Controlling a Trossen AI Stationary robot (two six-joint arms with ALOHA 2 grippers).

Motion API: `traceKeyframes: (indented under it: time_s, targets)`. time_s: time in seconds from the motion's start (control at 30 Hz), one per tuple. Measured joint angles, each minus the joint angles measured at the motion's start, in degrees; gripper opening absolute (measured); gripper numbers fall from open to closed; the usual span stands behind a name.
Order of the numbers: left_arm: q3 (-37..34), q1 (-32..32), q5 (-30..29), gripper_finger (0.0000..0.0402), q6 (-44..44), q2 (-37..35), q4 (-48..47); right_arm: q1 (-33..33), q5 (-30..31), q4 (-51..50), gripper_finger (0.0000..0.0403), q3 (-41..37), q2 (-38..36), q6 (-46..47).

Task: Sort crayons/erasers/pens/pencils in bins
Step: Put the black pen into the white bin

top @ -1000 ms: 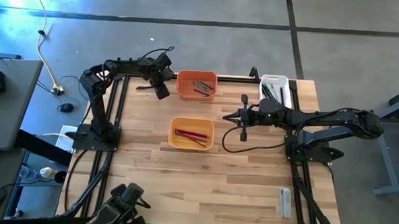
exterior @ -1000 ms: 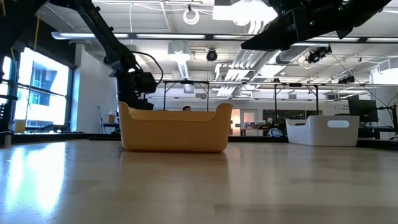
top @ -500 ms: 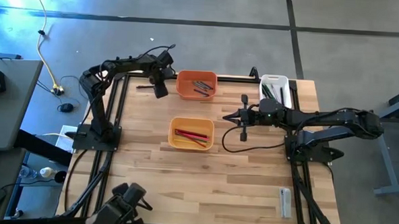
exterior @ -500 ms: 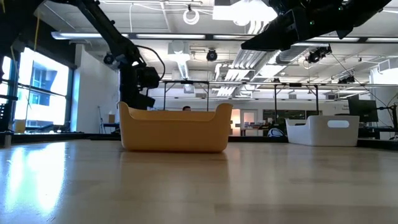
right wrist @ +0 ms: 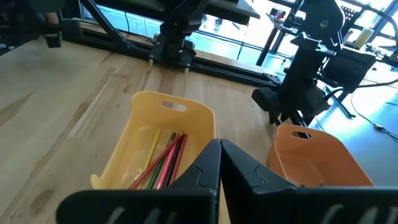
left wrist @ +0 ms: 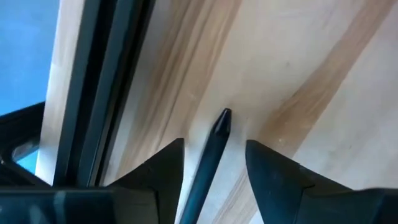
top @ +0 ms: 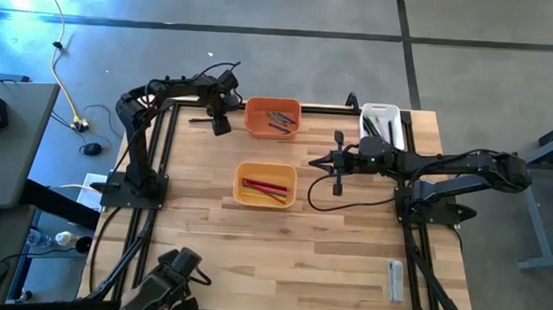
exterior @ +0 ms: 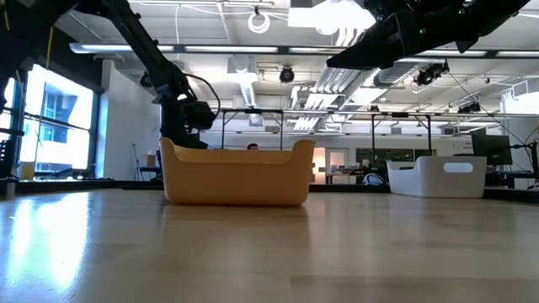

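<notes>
A dark pen [left wrist: 211,149] lies flat on the wood at the table's far left, left of the orange bin [top: 272,117]. My left gripper [left wrist: 214,165] points down over it, open, with one finger on each side of the pen and a gap to both; the high view shows the gripper [top: 219,123] there too. Sticks lie in the orange bin, the yellow-orange bin [top: 265,184] and the white bin [top: 383,124]. My right gripper [top: 315,161] hovers shut between the yellow-orange and white bins, with nothing in it.
Black frame rails [left wrist: 102,87] run close beside the pen along the table's edge. A black cable [top: 349,200] loops in the air from the right arm. A small white object [top: 395,277] lies near the front right corner. Bare wood spreads across the near half.
My left gripper has turned a little and stayed low over the pen. The right arm has kept still.
</notes>
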Motion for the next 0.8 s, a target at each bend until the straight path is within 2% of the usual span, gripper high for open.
traceKeyframes:
  time_s: [0.13,0.33,0.47,0.57,0.63,0.8]
  targets:
    - [0.38,-0.11,0.72,0.0129,1.51,0.63,-0.63,0.0,0.02,0.03,0.0,0.0,0.0,-0.01]
    - [0.36,-1.39,3.28,0.0055,2.72,0.77,-2.02,0.0,0.0,0.06,0.0,0.0,0.0,0.02]
    - [0.95,-3.2,-0.21,0.0015,2.64,0.85,-5.0,0.02,0.02,0.04,0.0,0.0,0.0,1.05]
    - [1.53,-4.12,-2.23,0.0008,1.19,0.66,-9.33,0.0,0.04,-0.01,0.0,0.0,0.0,1.66]
    - [1.37,-4.75,-0.86,0.0012,0.31,-0.06,-12.42,0.01,0.04,-0.21,0.0,0.0,0.0,1.85]
    - [1.68,-6.27,4.02,0.0011,-1.5,-4.43,-11.96,0.02,0.04,-0.24,0.0,0.0,0.0,2.99]
